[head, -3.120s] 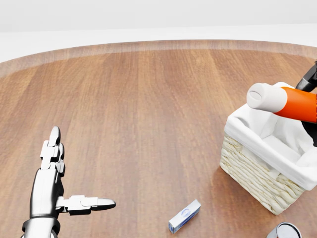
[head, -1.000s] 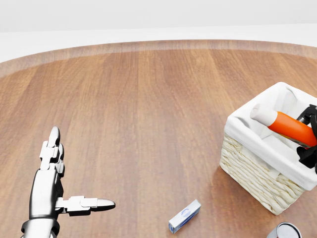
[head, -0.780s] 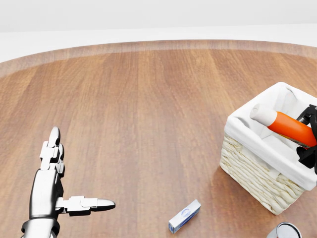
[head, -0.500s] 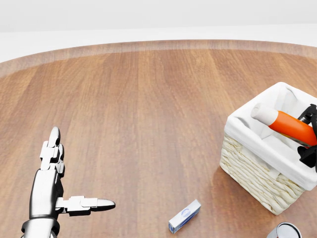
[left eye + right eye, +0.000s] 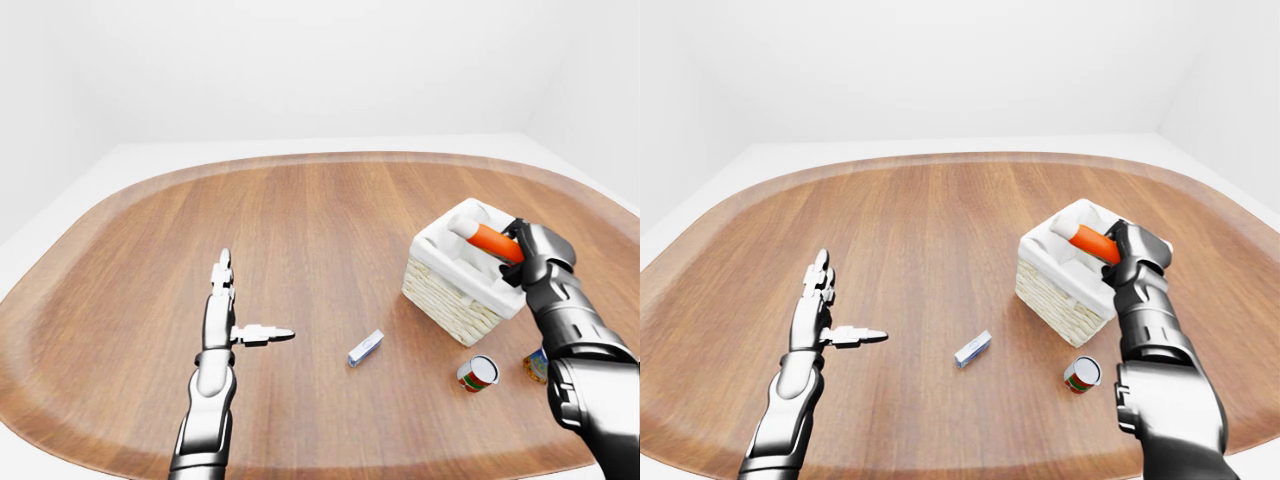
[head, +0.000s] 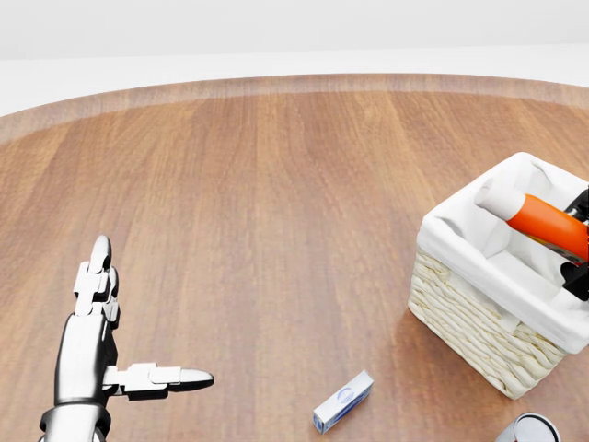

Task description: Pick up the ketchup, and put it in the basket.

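Note:
The ketchup [image 6: 543,224], an orange bottle with a white cap, lies tilted inside the wicker basket [image 6: 465,308] with its white cloth liner, cap pointing up-left. My right hand [image 5: 517,250] is shut on the bottle's lower end at the basket's right side; in the head view only dark fingers [image 6: 578,276] show at the right edge. At the lower left of the head view my left hand [image 6: 138,318] hovers over the table, open, fingers spread and holding nothing.
A small blue-and-white box [image 6: 343,401] lies on the wooden table [image 6: 276,184] left of the basket. A red-labelled can [image 5: 477,373] lies below the basket, and another small item [image 5: 537,365] sits partly hidden beside my right forearm.
The right hand brought the ketchup down from above the basket into it. Over the last second the bottle shifted slightly up and right. The left hand has not moved.

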Controlling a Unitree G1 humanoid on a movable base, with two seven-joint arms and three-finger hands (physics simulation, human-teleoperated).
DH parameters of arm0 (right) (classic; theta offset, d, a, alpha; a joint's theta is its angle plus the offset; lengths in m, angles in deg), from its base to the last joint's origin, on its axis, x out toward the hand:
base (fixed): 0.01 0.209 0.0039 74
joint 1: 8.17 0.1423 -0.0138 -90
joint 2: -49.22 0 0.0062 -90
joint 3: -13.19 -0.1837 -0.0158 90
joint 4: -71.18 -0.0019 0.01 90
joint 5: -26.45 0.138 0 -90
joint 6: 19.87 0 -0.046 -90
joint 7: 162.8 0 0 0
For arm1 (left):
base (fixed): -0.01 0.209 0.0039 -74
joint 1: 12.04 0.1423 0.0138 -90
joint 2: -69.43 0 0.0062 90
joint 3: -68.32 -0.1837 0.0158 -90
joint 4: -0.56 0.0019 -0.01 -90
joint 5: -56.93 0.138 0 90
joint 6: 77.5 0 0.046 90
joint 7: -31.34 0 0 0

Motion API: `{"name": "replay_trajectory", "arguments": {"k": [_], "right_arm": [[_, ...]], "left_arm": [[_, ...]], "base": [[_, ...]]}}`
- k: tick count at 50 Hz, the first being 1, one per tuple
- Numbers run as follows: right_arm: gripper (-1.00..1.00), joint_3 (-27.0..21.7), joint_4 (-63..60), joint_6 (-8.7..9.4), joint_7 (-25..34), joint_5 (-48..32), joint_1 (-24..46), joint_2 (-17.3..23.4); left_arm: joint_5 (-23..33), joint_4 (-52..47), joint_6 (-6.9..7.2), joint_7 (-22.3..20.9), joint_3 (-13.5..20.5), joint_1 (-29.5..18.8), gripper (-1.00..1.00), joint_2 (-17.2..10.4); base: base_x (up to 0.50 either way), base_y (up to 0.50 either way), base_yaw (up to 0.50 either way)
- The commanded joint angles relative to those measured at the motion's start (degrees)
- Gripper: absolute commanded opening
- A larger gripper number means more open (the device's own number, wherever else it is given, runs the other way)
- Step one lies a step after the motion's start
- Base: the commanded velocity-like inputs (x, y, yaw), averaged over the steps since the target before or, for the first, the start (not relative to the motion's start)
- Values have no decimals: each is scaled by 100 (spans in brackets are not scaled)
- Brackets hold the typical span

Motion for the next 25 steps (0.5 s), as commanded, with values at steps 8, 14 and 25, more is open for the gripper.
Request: {"name": "replay_trajectory", "arguments": {"k": [8, 14, 25], "right_arm": [[-100, 68, 587, -58, -389, -79, 363, -109], [-100, 83, 653, -61, -427, -86, 392, -144], [-100, 90, 715, -37, -446, -101, 429, -149]], "left_arm": [[0, -73, 0, -20, -7, 38, 100, 4], [9, -101, 0, -31, -18, 60, 100, 11], [45, -49, 0, -19, -40, 55, 100, 19]], "base": [[0, 0, 0], [0, 0, 0], [0, 0, 0]]}}
